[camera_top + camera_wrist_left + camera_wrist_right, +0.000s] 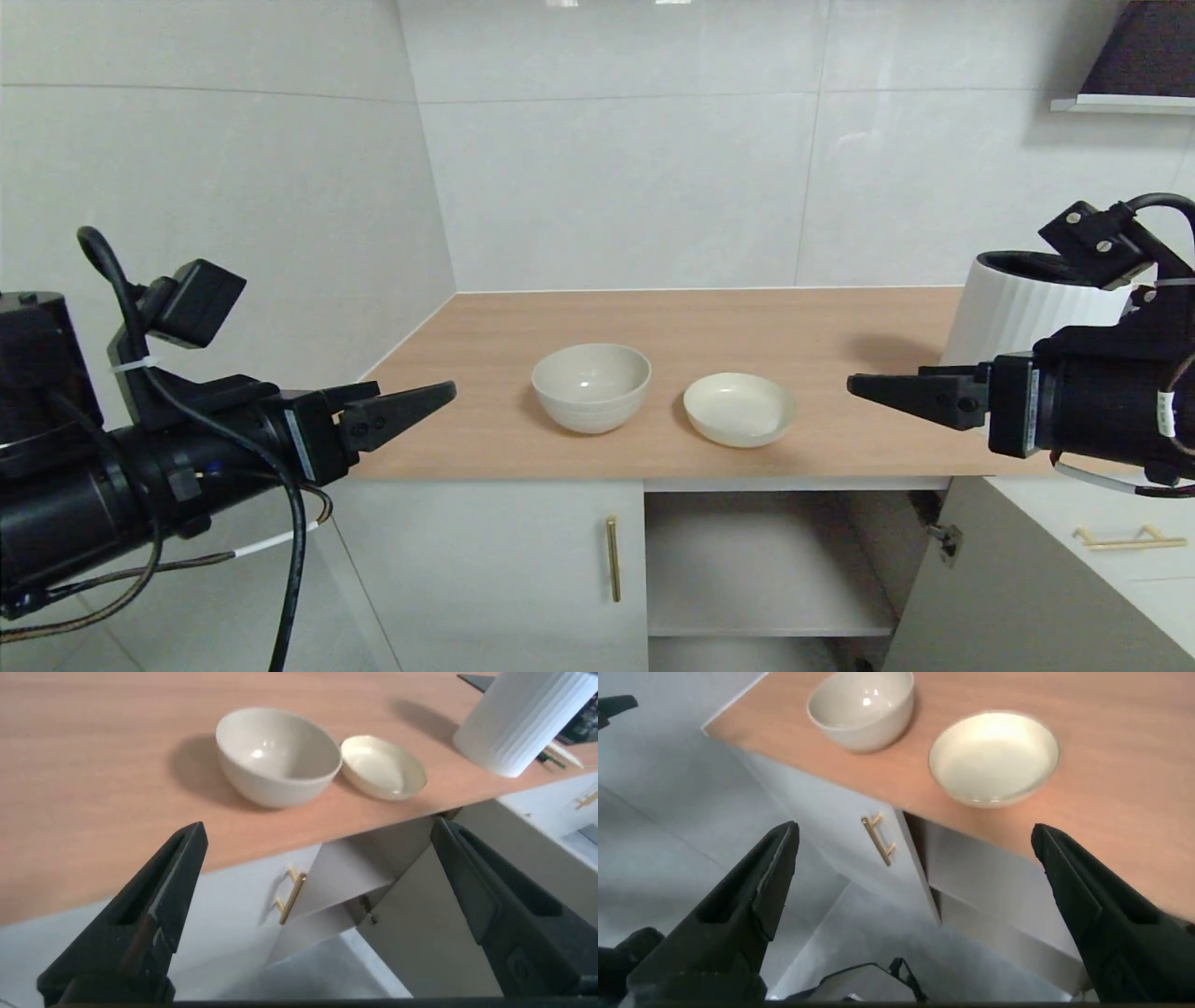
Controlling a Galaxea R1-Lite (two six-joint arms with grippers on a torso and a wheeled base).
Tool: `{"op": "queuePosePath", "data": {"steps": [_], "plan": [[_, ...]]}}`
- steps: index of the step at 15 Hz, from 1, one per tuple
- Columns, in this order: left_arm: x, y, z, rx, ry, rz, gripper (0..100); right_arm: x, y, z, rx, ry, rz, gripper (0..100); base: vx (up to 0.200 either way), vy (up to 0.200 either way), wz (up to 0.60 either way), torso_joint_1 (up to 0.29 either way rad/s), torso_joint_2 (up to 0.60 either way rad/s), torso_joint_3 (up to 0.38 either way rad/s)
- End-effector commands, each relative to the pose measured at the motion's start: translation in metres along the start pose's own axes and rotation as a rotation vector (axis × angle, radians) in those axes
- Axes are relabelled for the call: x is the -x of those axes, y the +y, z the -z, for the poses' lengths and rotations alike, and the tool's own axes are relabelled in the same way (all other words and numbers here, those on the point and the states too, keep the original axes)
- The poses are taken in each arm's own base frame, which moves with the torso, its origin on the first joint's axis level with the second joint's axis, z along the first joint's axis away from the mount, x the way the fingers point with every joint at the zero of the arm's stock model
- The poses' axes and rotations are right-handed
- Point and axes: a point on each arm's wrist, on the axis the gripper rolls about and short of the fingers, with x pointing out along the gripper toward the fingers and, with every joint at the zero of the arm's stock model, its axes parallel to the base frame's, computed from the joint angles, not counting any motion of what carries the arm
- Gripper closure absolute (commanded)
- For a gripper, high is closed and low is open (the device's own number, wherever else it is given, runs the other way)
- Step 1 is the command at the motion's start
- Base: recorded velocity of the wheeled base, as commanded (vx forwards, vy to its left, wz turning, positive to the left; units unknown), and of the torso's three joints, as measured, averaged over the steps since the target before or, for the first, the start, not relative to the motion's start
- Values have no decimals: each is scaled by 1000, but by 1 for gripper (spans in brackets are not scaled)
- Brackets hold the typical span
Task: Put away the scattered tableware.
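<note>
Left gripper: lower left of frame, pointing toward centre, tip seen against left end of counter. Fingers spread wide in left wrist view; holds nothing.

Right gripper: right side of frame, pointing toward centre. Fingers likewise spread wide; holds nothing.

Bowl: cream, deep, upright at centre of frame, on counter near front edge. Apart from left gripper.

Dish: cream, shallow, just right of bowl with narrow gap, not touching. Lies between bowl and right gripper, apart from both.

Canister: white, ribbed, on counter at right of frame, partly behind right arm.

Cabinet under counter: left half shut, with gold vertical handle. Right half open below dish, shelf inside, door swung out toward lower right.
</note>
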Motion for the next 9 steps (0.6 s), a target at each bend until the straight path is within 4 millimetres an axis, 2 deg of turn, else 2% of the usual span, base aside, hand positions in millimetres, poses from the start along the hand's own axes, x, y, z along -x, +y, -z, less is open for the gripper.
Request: {"op": "queuePosePath", "data": {"steps": [1,3,4,7,8,9], "plan": [[-5,2,1,5,14,-4,0,-3,-1,2,-2,12,2,0,0,0,0,232,-510,-271],[-15,3,-10,7,-1,-9,0,-10,-2,4,18,31,8,0,0,0,0,112,-256,-134],[-23,4,-14,15,19,-13,0,-21,-7,-1,14,28,29,0,0,0,0,46,-105,-61],[-38,0,-42,39,99,-82,0,-48,-17,-12,-14,53,126,0,0,0,0,0,0,0],[-38,0,-42,39,99,-82,0,-48,-17,-12,-14,53,126,0,0,0,0,0,0,0],[-39,-10,-68,77,217,-186,0,-71,-21,-24,-93,127,215,0,0,0,0,0,0,0]]}}
